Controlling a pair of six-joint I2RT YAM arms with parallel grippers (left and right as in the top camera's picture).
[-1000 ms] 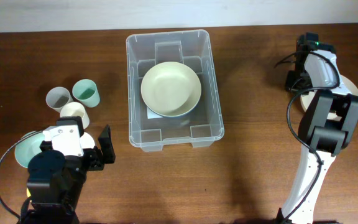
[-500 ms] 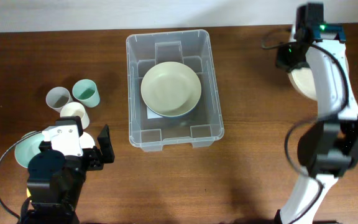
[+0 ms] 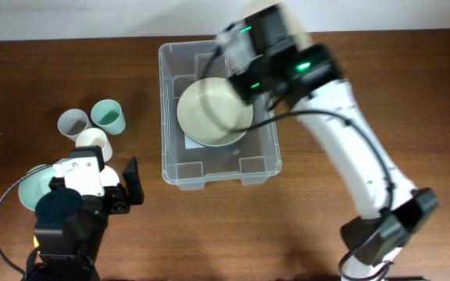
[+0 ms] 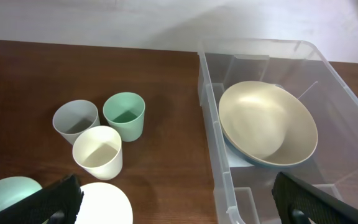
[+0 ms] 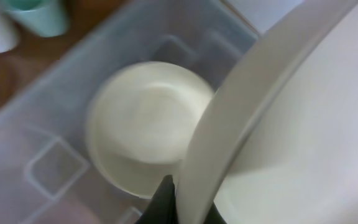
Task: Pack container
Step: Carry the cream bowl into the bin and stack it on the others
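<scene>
Container point(image 3: 165, 140) sits mid-table on the dark wood table point(image 3: 233, 234), long side running away from the robot base, and is the biggest item in view. It is a clear plastic bin with rounded corners, moulded ridges on the floor and walls, and a white label under the bowl. It looks light and fairly stiff, with slick walls that probably flex if squeezed. The rolled rim on a short end is the best place to take hold, not the smooth wall. It likely slides on the table if bumped, so drops into it should be soft.

Right arm is blurred over the bin's far end. Right gripper point(image 5: 185, 205) is pinched on the edge of a white dish point(image 5: 278, 124), held tilted above the bin interior. The dish is hard and glossy, so it could slip or clack.

A cream bowl point(image 4: 267, 124) already lies in the bin, leaning slightly.

Left of the bin, a pale green dish point(image 3: 31, 190) and a white plate point(image 4: 107, 202) are partly under the left arm.

Left gripper point(image 4: 179, 202) has its jaws spread wide and holds nothing, high above the plates.

The smallest items are three cups, well apart from the bin: green cup point(image 4: 123, 113), grey cup point(image 4: 75, 119) and cream cup point(image 4: 97, 151), clustered and upright.
</scene>
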